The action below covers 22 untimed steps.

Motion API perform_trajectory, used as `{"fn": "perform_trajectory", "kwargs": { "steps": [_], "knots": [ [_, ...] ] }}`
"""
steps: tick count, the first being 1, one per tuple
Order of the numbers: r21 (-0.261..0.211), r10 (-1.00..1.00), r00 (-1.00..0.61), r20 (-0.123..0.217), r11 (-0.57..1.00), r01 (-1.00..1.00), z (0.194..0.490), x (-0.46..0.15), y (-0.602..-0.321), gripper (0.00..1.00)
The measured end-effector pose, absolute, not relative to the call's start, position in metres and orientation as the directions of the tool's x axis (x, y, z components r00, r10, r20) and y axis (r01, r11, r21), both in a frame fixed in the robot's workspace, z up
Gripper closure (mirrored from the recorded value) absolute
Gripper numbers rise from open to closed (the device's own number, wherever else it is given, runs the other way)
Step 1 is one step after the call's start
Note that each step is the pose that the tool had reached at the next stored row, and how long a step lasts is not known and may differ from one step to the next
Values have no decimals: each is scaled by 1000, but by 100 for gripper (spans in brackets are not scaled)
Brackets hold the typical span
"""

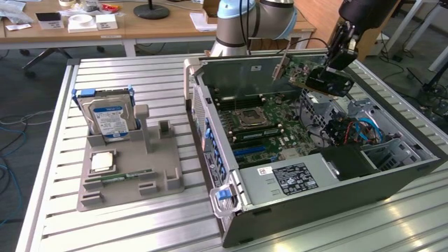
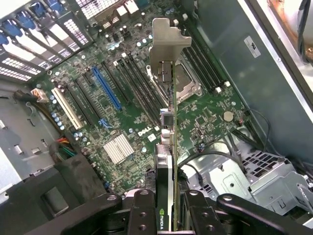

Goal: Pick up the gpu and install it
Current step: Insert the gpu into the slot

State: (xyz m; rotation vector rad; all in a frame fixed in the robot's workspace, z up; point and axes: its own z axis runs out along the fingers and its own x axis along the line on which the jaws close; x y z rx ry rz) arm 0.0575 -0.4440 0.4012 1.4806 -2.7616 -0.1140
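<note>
1. Slatted metal table: carries an open computer case lying on its side. A grey parts fixture sits well apart on the exterior view's left, with a hard drive standing in it.
2. Motherboard: exposed on the case floor. The long blue expansion slot is unoccupied.
3. The gpu: off the fixture and in the air above the far end of the case. It is not seated and sits clear of the motherboard. In the wrist view the gpu is edge-on, with its silver end bracket leading away from the wrist.
4. Gripper: jaws are partly closed and clamped on the card's two flat faces at the cooler end, one finger on each side.
5. Handling assessment: probably light and stiff but fragile. The cooler shroud and bare board edges look like the sound places to hold. Small components and the contact edge appear vulnerable to side load or twisting.
</note>
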Motion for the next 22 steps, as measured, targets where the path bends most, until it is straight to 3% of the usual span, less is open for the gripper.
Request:
{"fn": "perform_trajectory", "kwargs": {
  "steps": [22],
  "knots": [
    [67,-939,-342,-29,340,-938,401,57,-444,73]
  ]
}}
